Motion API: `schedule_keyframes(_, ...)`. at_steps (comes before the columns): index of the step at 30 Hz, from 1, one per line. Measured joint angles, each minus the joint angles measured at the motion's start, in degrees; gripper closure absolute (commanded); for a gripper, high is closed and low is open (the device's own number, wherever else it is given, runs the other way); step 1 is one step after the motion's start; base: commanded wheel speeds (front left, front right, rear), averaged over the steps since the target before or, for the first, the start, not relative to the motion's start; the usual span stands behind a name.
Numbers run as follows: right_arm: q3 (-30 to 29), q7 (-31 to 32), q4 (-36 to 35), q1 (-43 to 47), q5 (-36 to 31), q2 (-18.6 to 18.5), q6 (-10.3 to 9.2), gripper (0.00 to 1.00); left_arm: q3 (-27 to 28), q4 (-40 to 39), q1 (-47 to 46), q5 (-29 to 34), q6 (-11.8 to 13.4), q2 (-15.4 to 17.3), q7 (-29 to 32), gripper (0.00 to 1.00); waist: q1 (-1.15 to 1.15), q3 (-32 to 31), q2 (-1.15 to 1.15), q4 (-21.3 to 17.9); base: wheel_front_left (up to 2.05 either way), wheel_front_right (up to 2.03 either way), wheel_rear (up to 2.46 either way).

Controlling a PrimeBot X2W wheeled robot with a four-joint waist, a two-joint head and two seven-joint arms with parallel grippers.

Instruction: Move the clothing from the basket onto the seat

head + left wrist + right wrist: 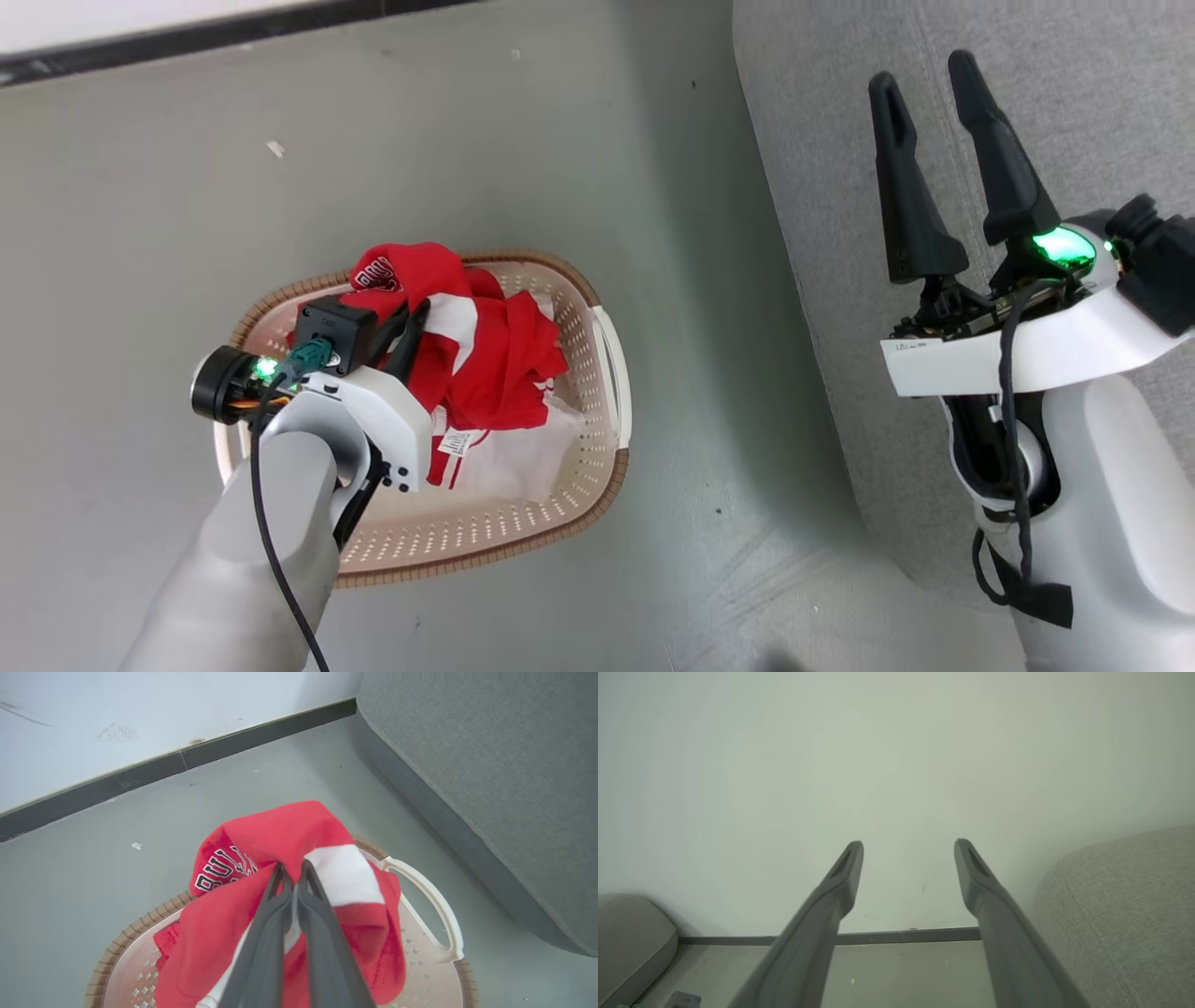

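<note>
White black-edged letters (223, 873) reading "BUL" stand on the red clothing (285, 828), above the basket (140, 926) rim; the rest is folded away. White tag (455, 441) inside the basket: print too small to read.

Grey-green floor (140, 233), smooth and faintly scuffed; the basket (560, 495) sits flat on it, left of centre in the head view, brown rim all round; to its right, across a bare strip, the seat (840, 187) stands on the same floor, its rounded grey edge running down the view; one small white scrap (274, 148) lies up by the far side; a few dark specks (718, 511) are scattered about; a black skirting strip (187, 37) marks where floor meets wall (93, 19).
</note>
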Motion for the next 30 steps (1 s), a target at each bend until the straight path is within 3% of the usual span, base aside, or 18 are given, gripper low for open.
schedule_keyframes(30, 3.07, 0.01, 5.28, 9.06, -0.82, -2.75, 0.00, 0.00, -4.13, -18.16, 7.00, -6.91, -0.19, -0.53, -0.92, 1.00, 0.00, -17.52, 0.00, 5.85, 0.00, 0.00, 0.00)
